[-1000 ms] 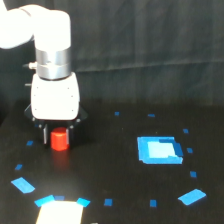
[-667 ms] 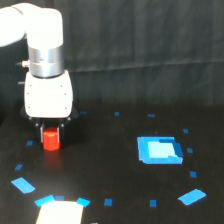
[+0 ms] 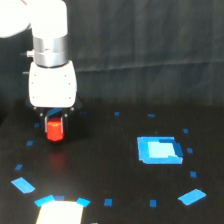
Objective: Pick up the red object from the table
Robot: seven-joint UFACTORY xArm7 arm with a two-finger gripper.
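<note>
White and chunky, our pincer (image 3: pixel 54 120) is squeezing the red object (image 3: pixel 54 129), which is hanging just above the table (image 3: pixel 115 165). We are lifting; going straight up slowly seems best, so nothing slips.

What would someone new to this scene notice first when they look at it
The big white arm dominates the exterior view's left, and the small red object hangs just under its gripper, apparently lifted clear of the black table with a faint red reflection beneath it. Next is the bright blue rectangle on the exterior view's right, with small blue tape marks scattered around.
</note>
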